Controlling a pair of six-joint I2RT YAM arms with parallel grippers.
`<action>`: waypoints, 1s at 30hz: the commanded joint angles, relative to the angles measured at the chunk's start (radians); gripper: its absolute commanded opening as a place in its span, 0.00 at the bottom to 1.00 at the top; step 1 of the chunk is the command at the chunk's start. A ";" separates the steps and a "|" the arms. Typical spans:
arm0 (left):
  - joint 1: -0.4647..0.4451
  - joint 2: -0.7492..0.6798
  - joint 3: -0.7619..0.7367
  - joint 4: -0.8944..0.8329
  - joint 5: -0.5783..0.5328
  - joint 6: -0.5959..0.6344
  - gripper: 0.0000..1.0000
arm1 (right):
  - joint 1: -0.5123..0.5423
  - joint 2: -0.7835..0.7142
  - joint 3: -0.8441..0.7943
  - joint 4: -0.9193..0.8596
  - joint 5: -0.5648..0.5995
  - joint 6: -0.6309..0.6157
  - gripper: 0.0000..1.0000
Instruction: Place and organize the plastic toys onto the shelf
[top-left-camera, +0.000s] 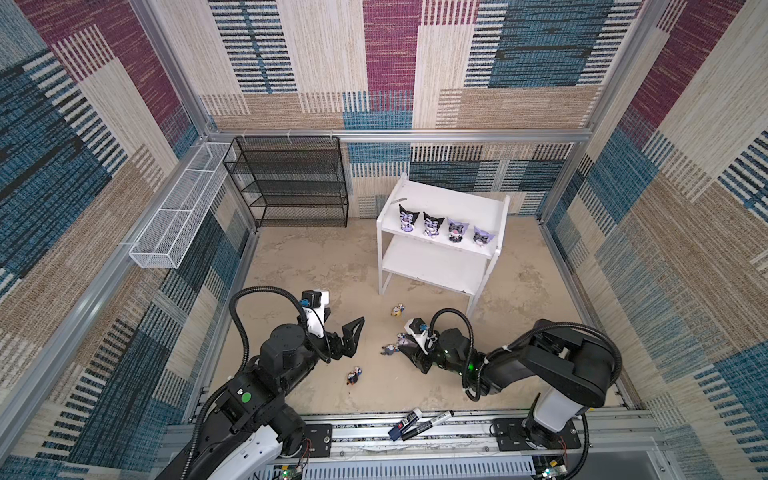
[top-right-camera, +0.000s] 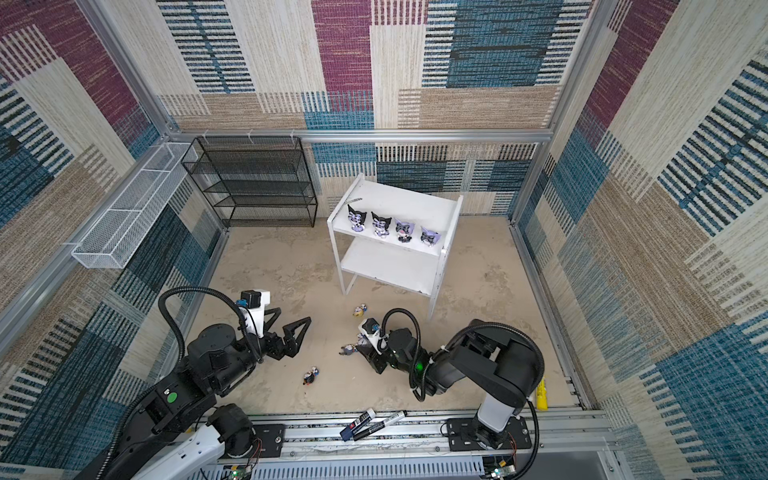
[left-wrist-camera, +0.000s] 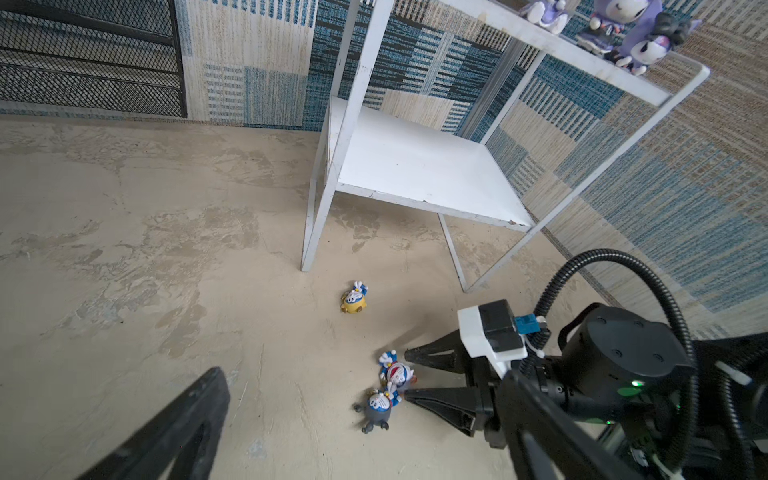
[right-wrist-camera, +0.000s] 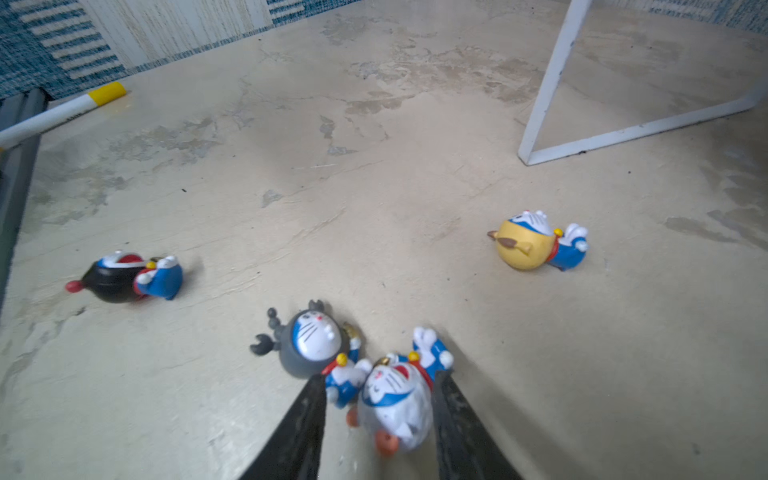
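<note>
On floor (top-left-camera: 299, 270) in front of shelf (top-left-camera: 440, 199): four small toys, all lying down. White-hat toy (right-wrist-camera: 395, 407) and grey-hat toy (right-wrist-camera: 309, 345) touching, side by side. Yellow-hat toy (right-wrist-camera: 536, 245) apart from that pair, nearer the shelf's front legs, with clear floor all round. Black-hat toy (right-wrist-camera: 124, 278) well apart on the opposite side, also clear all round. Open floor between toys and shelf front; nearest edges there are the shelf legs.

Right claw (right-wrist-camera: 380, 378): low at floor level, partly spread, one finger on each side of white-hat toy. One finger against that toy's side, the other against the blue body of grey-hat toy. Firm pinch or loose straddle: cannot be told.

Left claw (top-right-camera: 293, 314): spread wide, holding nothing, above bare floor, apart from every toy.

Shelf top tier: four hooded toys (top-left-camera: 433, 225) upright in a row near the front edge, two black hoods then two lilac, with free board behind the row. Lower tier: flat white board, open at the front.

Rack (top-left-camera: 291, 183) against the back wall beside shelf. Basket (top-left-camera: 174, 224) along the left wall. Markers (top-left-camera: 415, 424) on the rail at the near edge, between the arm bases.
</note>
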 joint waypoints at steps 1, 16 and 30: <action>-0.001 0.012 0.003 0.029 0.017 -0.022 0.99 | -0.002 -0.089 -0.016 -0.151 0.162 0.147 0.56; 0.000 0.037 -0.014 0.013 0.047 -0.050 0.99 | -0.005 -0.046 0.108 -0.389 0.322 0.276 0.70; 0.001 0.070 -0.028 -0.004 0.069 -0.084 0.99 | 0.033 -0.005 0.174 -0.419 0.243 0.244 0.70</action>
